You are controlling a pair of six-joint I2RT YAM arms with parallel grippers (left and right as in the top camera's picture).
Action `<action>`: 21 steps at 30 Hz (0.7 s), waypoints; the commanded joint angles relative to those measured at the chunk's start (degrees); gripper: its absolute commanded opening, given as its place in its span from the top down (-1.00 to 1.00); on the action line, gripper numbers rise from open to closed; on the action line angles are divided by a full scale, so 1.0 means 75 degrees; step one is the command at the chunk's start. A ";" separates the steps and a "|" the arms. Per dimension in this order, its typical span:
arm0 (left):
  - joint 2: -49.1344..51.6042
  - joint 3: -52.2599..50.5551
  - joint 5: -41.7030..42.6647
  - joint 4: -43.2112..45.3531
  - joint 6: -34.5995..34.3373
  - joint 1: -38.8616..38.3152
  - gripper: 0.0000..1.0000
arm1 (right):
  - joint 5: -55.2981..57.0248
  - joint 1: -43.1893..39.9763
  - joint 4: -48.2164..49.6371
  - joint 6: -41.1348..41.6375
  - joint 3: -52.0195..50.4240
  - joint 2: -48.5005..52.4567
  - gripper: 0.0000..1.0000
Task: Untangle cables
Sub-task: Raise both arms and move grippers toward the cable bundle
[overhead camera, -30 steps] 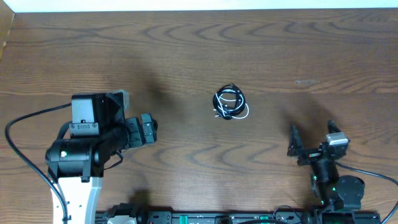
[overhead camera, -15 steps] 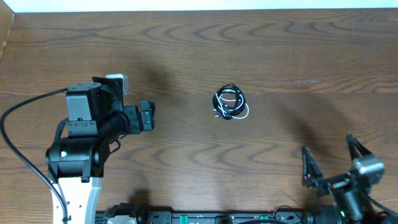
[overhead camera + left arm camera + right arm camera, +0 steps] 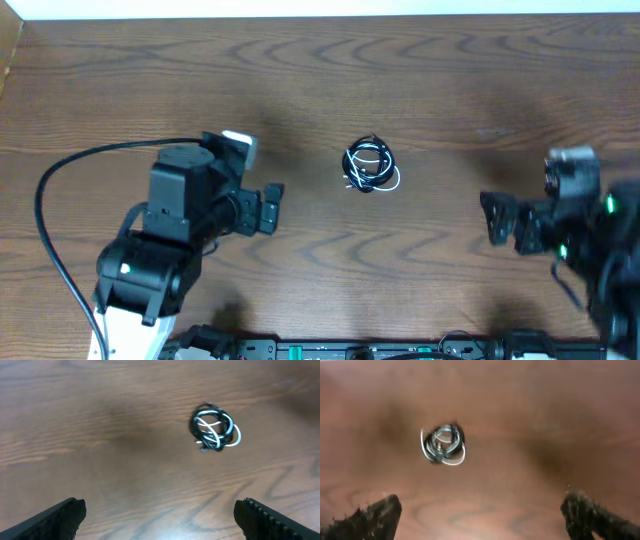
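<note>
The cables [image 3: 370, 166], a black cord and a white cord coiled together in one small bundle, lie on the wooden table near its middle. They also show in the left wrist view [image 3: 215, 433] and, blurred, in the right wrist view [image 3: 443, 443]. My left gripper [image 3: 270, 208] is open and empty, left of the bundle and apart from it; its fingertips frame bare wood in its wrist view [image 3: 160, 517]. My right gripper [image 3: 497, 218] is open and empty, right of the bundle, with bare wood between its fingers [image 3: 482, 515].
A thick black wire [image 3: 60, 180] loops from the left arm over the table's left side. The table's far edge [image 3: 320, 16] meets a white surface at the top. A rail with electronics [image 3: 350, 350] runs along the near edge.
The left arm has swung right, toward the bundle. The right arm has risen from the near right corner and now points left at the bundle. The cables have not moved.
</note>
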 commanded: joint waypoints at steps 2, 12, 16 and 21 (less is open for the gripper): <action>-0.0067 0.0082 -0.0242 0.0035 0.0099 -0.0248 -0.95 | -0.0119 0.0035 -0.0557 -0.0341 0.0851 0.1358 -0.98; -0.0052 0.0082 -0.0079 0.0105 -0.0003 -0.0248 -0.20 | -0.1218 0.0038 -0.0571 -0.0143 0.0947 0.3136 -0.99; -0.0052 0.0082 -0.0073 0.0184 -0.0087 -0.0248 0.59 | -0.1195 0.0035 -0.0548 -0.0271 0.0944 0.3675 -0.55; 0.0128 0.0079 -0.0079 0.0565 -0.0117 -0.0248 -0.69 | -0.1137 0.0035 -0.0254 -0.0399 0.0944 0.4065 0.90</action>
